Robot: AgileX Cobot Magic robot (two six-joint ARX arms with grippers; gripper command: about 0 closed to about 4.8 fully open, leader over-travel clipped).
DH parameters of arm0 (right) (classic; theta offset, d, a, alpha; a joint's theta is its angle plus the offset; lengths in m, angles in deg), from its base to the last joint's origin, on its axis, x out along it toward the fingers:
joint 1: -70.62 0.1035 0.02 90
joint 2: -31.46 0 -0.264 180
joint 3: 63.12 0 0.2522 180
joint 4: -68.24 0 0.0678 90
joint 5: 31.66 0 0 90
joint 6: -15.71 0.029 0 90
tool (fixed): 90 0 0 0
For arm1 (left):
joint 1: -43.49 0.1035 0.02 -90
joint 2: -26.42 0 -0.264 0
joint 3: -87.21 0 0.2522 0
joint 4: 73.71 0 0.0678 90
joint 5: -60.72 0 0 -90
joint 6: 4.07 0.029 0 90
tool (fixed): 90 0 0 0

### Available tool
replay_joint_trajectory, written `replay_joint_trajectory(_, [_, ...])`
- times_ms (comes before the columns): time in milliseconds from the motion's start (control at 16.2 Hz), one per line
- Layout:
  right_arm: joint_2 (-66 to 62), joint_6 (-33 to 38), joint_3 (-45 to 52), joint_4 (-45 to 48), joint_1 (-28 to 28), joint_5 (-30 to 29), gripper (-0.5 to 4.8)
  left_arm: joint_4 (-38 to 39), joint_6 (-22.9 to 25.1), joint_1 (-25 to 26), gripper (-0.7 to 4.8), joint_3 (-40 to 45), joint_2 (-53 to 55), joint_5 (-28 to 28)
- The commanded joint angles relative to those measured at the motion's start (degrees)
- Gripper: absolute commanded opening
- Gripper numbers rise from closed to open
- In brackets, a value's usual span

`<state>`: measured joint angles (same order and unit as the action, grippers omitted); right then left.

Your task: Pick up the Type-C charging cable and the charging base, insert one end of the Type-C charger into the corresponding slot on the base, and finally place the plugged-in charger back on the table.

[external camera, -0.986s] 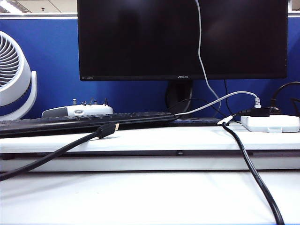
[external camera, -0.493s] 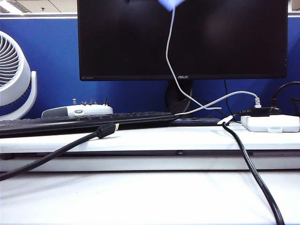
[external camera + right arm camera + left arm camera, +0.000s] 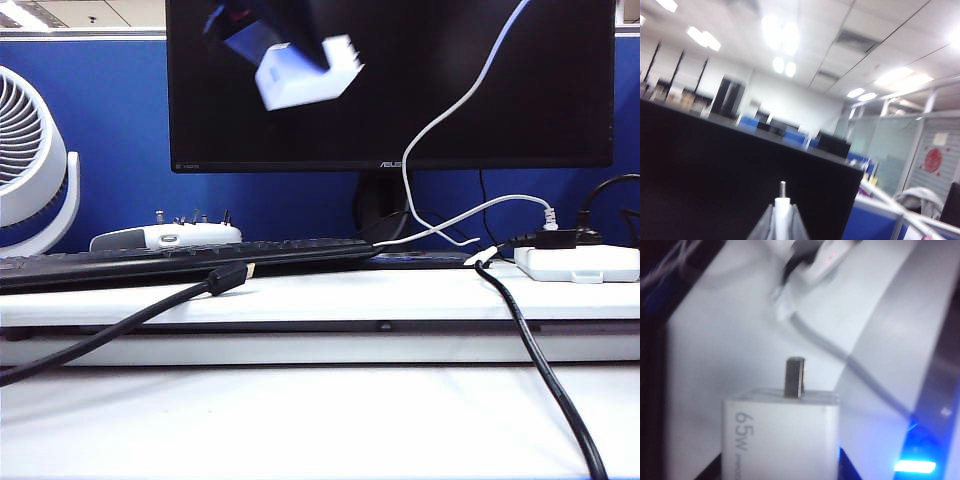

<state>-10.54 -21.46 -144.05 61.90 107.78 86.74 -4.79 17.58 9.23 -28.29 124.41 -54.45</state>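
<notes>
The charging base [image 3: 305, 72], a small white block, hangs tilted in front of the monitor at the upper left, with my left gripper [image 3: 268, 22] shut on it from above. In the left wrist view the charging base [image 3: 782, 435] fills the space between the dark fingers [image 3: 715, 471], a metal prong [image 3: 795, 376] pointing away. My left gripper [image 3: 782, 472] is above the table [image 3: 715, 365]. My right gripper [image 3: 782, 225] is shut on the white plug of the Type-C charging cable [image 3: 782, 206], metal tip forward. The Type-C charging cable [image 3: 443, 113] drops from the upper right to the ledge. The right gripper itself is above the exterior view.
A black monitor [image 3: 500, 90] stands at the back, with a keyboard [image 3: 180, 258] before it. A white power strip [image 3: 578, 262] with plugs lies at the right. Thick black cables [image 3: 540, 370] [image 3: 120, 325] cross the table. A fan [image 3: 30, 160] is on the left.
The charging base in my left gripper has dropped into the exterior view at the upper left. The upper part of the Type-C cable has swung from the middle to the right.
</notes>
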Motion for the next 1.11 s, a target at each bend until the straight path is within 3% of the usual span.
replay_joint_trajectory(62, [-0.1, 0.1, -0.2, -12.1, 0.1, -6.8, 0.0, -29.7, -12.7, -0.1, 1.11, -0.4, -3.7, -20.0])
replay_joint_trajectory(246, [-0.5, 2.8, -0.2, -16.5, 0.1, -15.2, 0.0, -56.7, -26.3, 0.0, 1.11, -0.4, -4.8, -21.3])
replay_joint_trajectory(431, [-0.9, 15.1, -0.2, -13.9, 0.1, -25.1, 0.0, -82.9, -44.7, 0.5, 1.11, -0.4, -4.9, -23.5])
replay_joint_trajectory(616, [-3.0, 30.0, -0.2, -7.9, 0.1, -37.6, 0.0, -89.4, -57.8, 0.4, 1.11, -0.4, -5.0, -23.5])
replay_joint_trajectory(739, [-4.9, 36.3, -0.2, -4.4, 0.1, -41.8, 0.0, -91.6, -61.5, -0.3, 1.11, -0.4, -5.0, -21.9])
replay_joint_trajectory(863, [-6.5, 43.6, -0.2, -3.7, 0.1, -43.8, 0.0, -95.6, -65.8, -0.9, 1.11, -0.4, -5.0, -18.3])
replay_joint_trajectory(1109, [-7.8, 52.4, -0.2, -2.8, 0.0, -44.0, 0.0, -98.6, -84.3, -0.8, 1.11, -0.4, -5.1, -12.9])
